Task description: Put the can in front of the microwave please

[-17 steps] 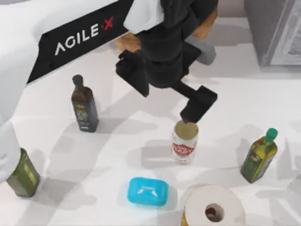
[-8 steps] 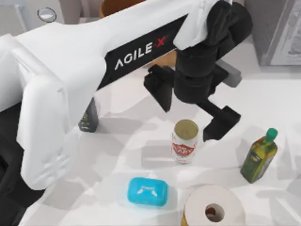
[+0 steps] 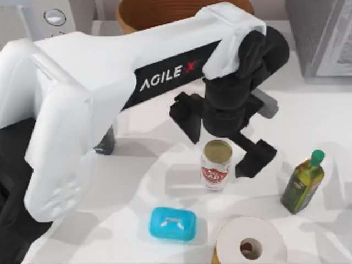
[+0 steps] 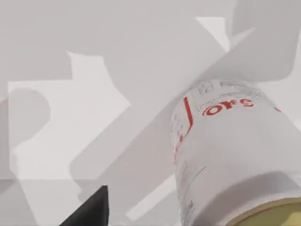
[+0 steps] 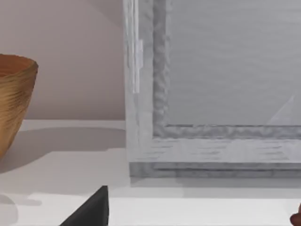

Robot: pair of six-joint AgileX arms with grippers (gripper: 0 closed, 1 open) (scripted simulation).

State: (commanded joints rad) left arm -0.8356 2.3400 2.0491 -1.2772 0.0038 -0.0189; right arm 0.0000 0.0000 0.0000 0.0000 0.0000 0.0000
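white can [image 3: 215, 173] with red label, blue soap [image 3: 172, 224], green bottle [image 3: 301, 186]

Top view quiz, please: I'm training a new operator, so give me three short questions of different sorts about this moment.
1. True or false: the left pincer is shut on the can.
2. Which thing stands at the top view's right of the can? A) the green-capped bottle B) the blue soap bar C) the paper roll
3. Fill in: the microwave's dial shows at the top view's upper ____ corner.

Key
1. False: the fingers stand spread either side of the can's gold top, open.
2. A
3. left
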